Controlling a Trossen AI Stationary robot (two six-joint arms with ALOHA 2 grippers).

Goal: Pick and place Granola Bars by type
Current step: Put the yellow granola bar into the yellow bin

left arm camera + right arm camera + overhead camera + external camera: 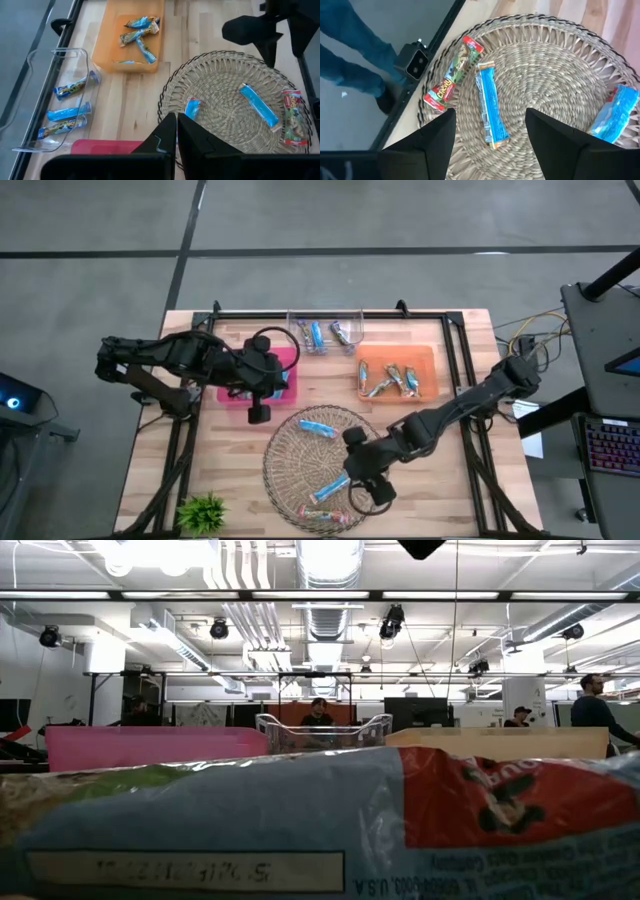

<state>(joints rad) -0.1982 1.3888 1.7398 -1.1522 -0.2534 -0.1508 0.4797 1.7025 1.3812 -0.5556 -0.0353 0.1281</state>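
Three granola bars lie flat in the round wicker tray [272,465]: a blue one [490,107], a brighter blue one [615,117] and a red-and-green one [452,72]. My right gripper [490,127] is open and hovers over the first blue bar, a finger on either side of its end, not touching it. My left gripper [177,125] is shut, holds nothing, and hangs at the near edge of the pink tray [232,392]. More bars lie in the clear bin [65,107] and the orange tray [137,32]. In the low view a bar wrapper [320,830] fills the foreground.
The pink tray, clear bin [325,315] and orange tray [427,358] stand in a row along the table's far side. A small green plant [203,512] sits at the near left corner. A black frame rail [455,350] runs around the table. People stand in the room beyond.
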